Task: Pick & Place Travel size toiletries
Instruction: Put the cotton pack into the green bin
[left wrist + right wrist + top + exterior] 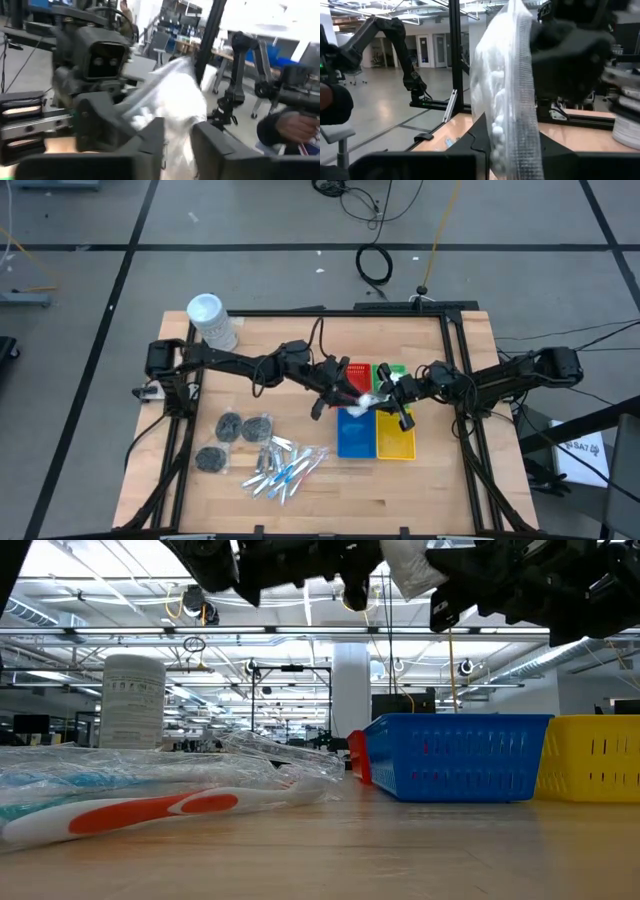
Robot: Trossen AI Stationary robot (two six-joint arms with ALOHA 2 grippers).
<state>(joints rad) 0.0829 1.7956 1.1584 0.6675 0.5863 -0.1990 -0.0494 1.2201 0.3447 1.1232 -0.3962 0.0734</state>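
Note:
A white, clear-wrapped packet (365, 398) hangs in the air over the coloured trays, between my two grippers. My right gripper (512, 147) comes in from the table's right and is shut on it. My left gripper (177, 147) faces it from the left, open, with a finger on either side of the packet (170, 100). On the table's near left lie three dark grey round bundles (232, 427) and a heap of clear-wrapped blue-and-white sticks (285, 470). My right gripper pinches one end of the packet (512, 125) between its two fingers. It comes about level from the table's right. The packet stands out past the fingertips, lifted clear of the trays. My left gripper: I cannot tell whether its fingers (150, 145) touch the packet.
Four square trays sit at the centre right: red (358, 370), green (393, 369), blue (354, 438) and yellow (396, 440). A tall white tub (212, 321) stands at the far left corner. Black frame rails (468, 430) run along the table's sides.

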